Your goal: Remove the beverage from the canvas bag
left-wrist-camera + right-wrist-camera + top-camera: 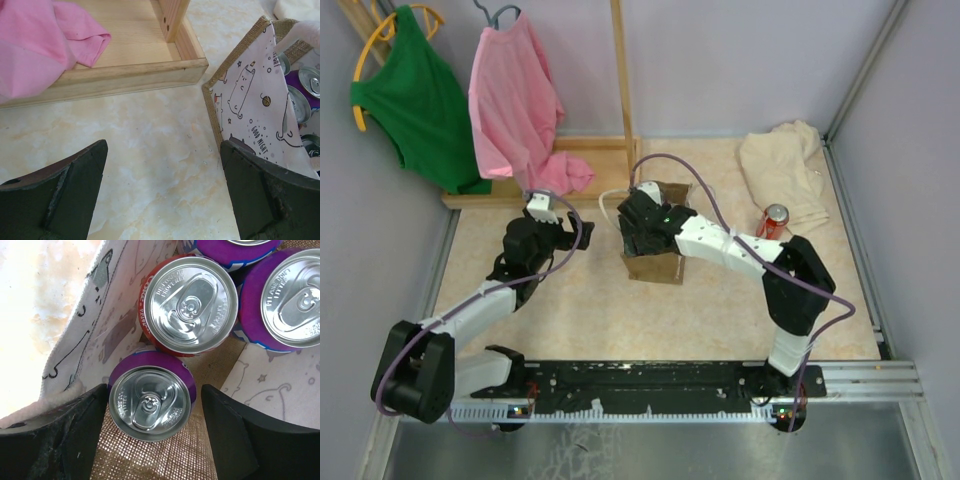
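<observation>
The step in hand looks like the grasp of one drink inside the bag. The right claw is wide open and holds nothing, with the purple can standing upright between its fingers, close to the bag's printed side wall. To do it well, I would centre the can between the fingers first, since the left one seems to sit nearer the can and almost against the bag's lining. Then go low enough to grip the body below the rim, close firmly and lift straight up. The red can sits tight against the purple one on its far side, and other purple cans crowd the far end of the bag, so a tilted pull could drag them or snag the fabric. The right arm reaches forward and left from its base, elbow bent, wrist turned down into the bag's mouth. The left claw is also wide open and empty, well above the table just left of the bag, its right finger near the bag's outer corner; whether it touches I cannot tell. It could steady the bag from there.
</observation>
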Action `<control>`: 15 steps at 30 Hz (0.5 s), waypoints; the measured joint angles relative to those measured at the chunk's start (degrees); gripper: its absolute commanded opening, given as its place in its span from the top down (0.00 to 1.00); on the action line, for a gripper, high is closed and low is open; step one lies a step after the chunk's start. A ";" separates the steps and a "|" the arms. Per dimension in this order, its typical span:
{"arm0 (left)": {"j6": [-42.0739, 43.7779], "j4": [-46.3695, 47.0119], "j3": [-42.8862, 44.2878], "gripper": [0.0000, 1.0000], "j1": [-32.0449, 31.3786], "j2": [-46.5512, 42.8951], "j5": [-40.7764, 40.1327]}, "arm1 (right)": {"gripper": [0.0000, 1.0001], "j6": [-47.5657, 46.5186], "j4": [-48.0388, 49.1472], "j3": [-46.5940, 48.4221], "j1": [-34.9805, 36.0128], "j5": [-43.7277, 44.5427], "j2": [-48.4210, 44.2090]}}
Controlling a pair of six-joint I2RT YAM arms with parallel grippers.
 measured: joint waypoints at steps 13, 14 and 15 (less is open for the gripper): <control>0.00 0.02 0.02 0.00 0.00 0.79 0.63 | 0.45 0.39 1.33 0.48 0.24 0.70 2.05; 0.00 0.04 0.02 0.00 0.00 0.92 0.63 | 0.49 0.33 1.40 0.52 0.31 0.83 2.14; 0.00 0.02 0.02 0.00 0.00 1.05 0.63 | 0.53 0.26 1.42 0.55 0.37 0.94 2.21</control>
